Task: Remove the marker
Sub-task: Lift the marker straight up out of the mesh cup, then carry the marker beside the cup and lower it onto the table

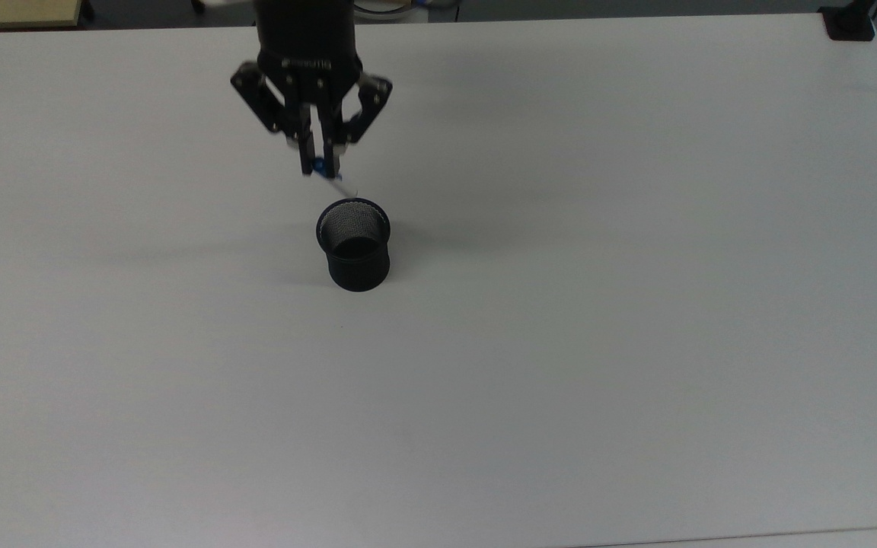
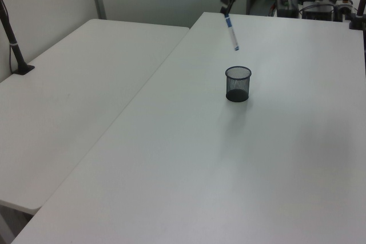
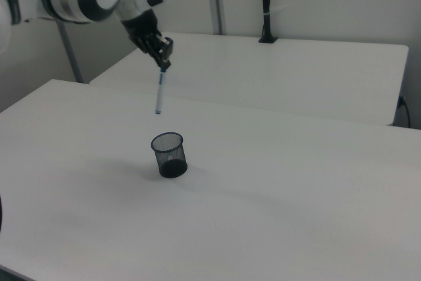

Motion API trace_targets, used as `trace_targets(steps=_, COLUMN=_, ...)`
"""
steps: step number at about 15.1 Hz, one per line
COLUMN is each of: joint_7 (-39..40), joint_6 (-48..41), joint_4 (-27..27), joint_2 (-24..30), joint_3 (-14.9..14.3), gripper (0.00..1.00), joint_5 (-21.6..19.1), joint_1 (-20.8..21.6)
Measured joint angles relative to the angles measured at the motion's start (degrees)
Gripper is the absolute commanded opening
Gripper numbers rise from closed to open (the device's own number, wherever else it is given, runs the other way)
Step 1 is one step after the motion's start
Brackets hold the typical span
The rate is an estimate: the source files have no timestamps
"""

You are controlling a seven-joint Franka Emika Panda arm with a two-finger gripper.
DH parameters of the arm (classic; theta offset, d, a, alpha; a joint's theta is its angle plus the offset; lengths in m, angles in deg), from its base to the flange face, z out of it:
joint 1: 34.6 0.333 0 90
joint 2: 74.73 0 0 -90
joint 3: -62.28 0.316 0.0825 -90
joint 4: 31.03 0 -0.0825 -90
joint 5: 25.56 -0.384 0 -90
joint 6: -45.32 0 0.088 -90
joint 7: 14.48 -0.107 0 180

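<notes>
A black wire-mesh pen cup stands upright on the white table, nearer the far edge than the near one. Above and just behind it, clear of its rim, the marker hangs in the air. The gripper is clamped on its blue cap end, white barrel pointing down.

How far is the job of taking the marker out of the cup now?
Done: the marker hangs clear above the mesh cup, wholly out. In hand: the gripper grips its blue-capped top end. Left: setting it down somewhere on the table, probably.
</notes>
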Motion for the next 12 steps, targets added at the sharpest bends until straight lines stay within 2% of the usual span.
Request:
trace_targets(steps=3, joint_7=1.59, joint_6=-9.61, joint_4=0.95, joint_2=2.11, joint_3=0.2, gripper=0.0, joint_5=-1.74, joint_1=1.37)
trace_targets(steps=6, joint_7=4.23, joint_6=-17.25, joint_4=3.59, joint_2=1.91, joint_3=0.37, gripper=0.0, joint_5=-4.07, joint_1=4.08)
trace_targets(steps=9, joint_7=5.89, joint_6=-21.77, joint_4=5.55, joint_2=0.12, joint_3=0.5, gripper=0.0, joint_5=-4.52, joint_1=6.75)
trace_targets(steps=12, joint_7=5.97, joint_6=-22.26, joint_4=6.29, joint_2=-4.0, joint_3=0.59, gripper=0.0, joint_5=-4.59, joint_1=9.31)
